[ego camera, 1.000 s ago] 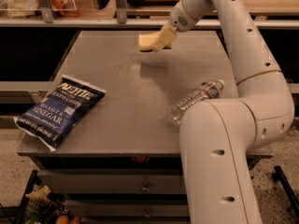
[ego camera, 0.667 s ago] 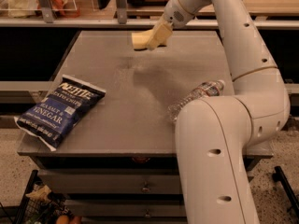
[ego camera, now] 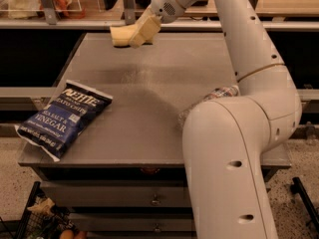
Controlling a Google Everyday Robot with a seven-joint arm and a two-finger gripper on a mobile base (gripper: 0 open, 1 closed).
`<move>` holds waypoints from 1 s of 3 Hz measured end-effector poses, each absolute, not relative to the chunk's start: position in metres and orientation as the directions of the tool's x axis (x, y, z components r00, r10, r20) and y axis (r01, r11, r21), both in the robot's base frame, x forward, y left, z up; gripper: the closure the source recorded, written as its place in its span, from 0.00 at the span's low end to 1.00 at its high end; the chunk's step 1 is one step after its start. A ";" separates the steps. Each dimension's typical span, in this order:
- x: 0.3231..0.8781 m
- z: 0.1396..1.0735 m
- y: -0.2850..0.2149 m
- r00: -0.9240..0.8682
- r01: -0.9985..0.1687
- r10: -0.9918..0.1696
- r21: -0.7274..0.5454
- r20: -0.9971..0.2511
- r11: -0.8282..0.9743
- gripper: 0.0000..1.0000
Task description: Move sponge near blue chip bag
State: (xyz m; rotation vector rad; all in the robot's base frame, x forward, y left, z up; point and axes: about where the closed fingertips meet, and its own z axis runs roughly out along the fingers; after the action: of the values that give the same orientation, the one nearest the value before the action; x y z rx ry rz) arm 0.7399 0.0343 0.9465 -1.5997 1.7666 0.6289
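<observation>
The pale yellow sponge [ego camera: 120,35] is held in the air above the far left part of the grey table [ego camera: 149,108]. My gripper [ego camera: 138,34] is shut on the sponge's right end, its cream fingers [ego camera: 144,30] wrapped around it. The navy blue chip bag [ego camera: 64,117] with white "Kettle" lettering lies flat at the table's front left corner, well below and in front of the sponge.
A clear plastic water bottle [ego camera: 212,97] lies on the table's right side, partly hidden behind my arm [ego camera: 234,148]. Shelves with bags run along the back [ego camera: 60,4]. Drawers [ego camera: 114,198] sit under the tabletop.
My gripper has carried the sponge to the left and a little farther back above the table. The chip bag and bottle have not moved.
</observation>
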 end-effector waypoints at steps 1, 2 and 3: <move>0.741 0.946 0.035 -0.029 -0.987 -0.667 -0.082 -0.744 0.135 1.00; 0.729 0.945 0.041 -0.012 -0.990 -0.708 -0.091 -0.706 0.107 1.00; 0.704 0.946 0.050 0.011 -0.993 -0.749 -0.095 -0.662 0.069 1.00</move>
State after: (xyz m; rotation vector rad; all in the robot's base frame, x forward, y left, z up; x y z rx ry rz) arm 0.7042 0.0498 0.9457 -1.7316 1.7902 0.5605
